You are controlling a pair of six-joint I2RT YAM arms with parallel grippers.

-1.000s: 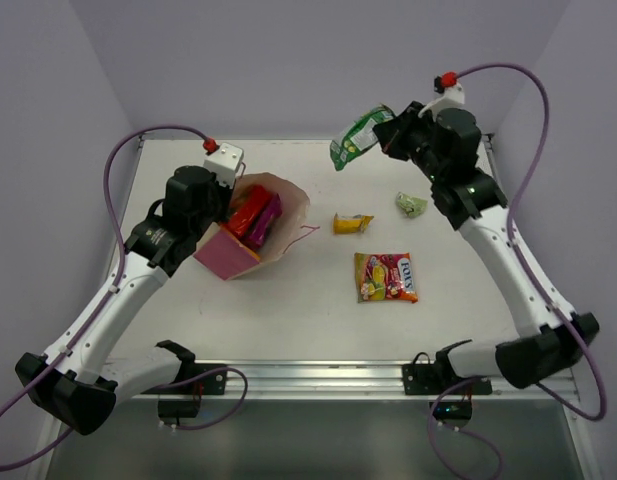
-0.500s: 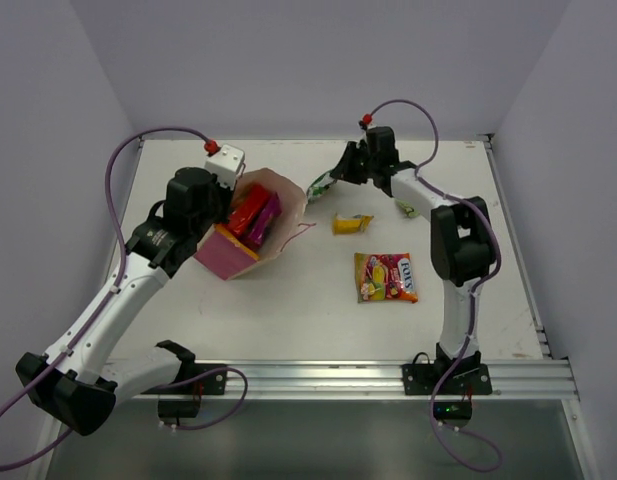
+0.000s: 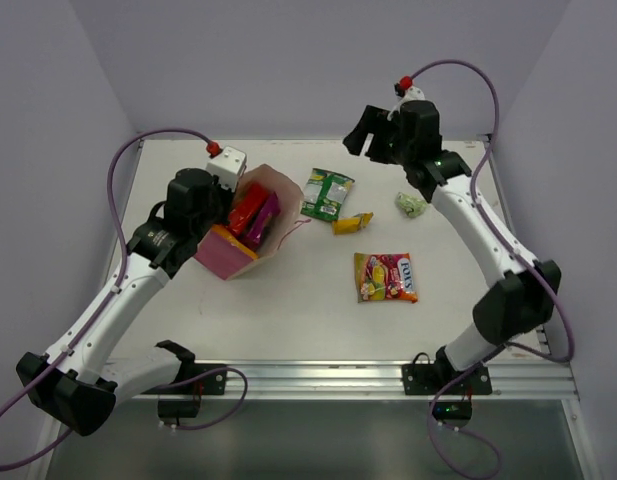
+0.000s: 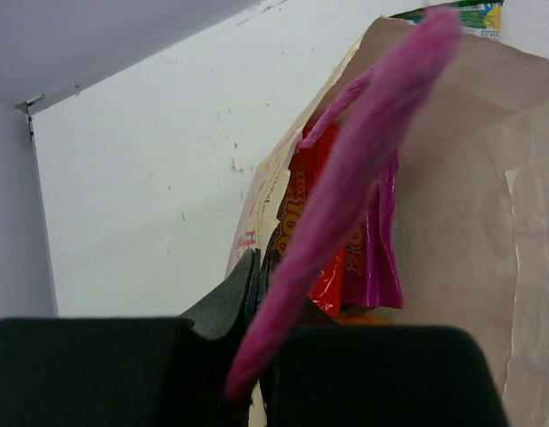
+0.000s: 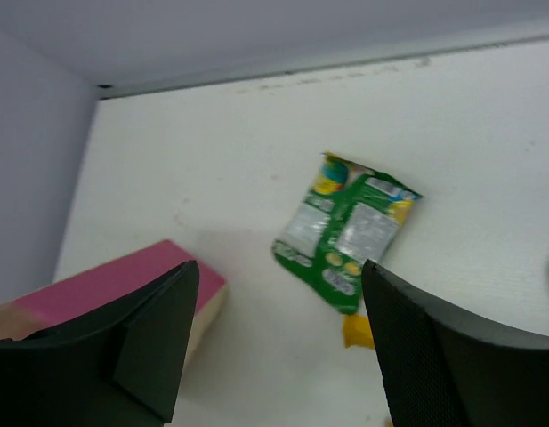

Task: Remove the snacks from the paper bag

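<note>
The paper bag [image 3: 280, 212] stands tilted at the table's left, mouth open, pink side [image 5: 105, 283] toward the front. My left gripper [image 3: 226, 212] is shut on the bag's rim [image 4: 259, 267], and a pink cord handle [image 4: 363, 151] crosses that view. A red packet [image 3: 246, 207] and a magenta packet [image 3: 265, 218] sit inside the bag. On the table lie a green packet [image 3: 328, 193] [image 5: 350, 231], a yellow packet [image 3: 352, 222], a yellow-red candy bag [image 3: 387, 276] and a pale green piece [image 3: 411, 204]. My right gripper [image 3: 373, 135] [image 5: 278, 264] hangs open and empty above the green packet.
The table's back edge and the purple walls are close behind the right gripper. The side walls [image 3: 78, 140] close in the table left and right. A metal rail [image 3: 318, 375] runs along the near edge by the arm bases.
The right gripper opened and let go of the green packet, which now lies on the table beside the bag. The right arm swung and came down. The left arm stayed still.
</note>
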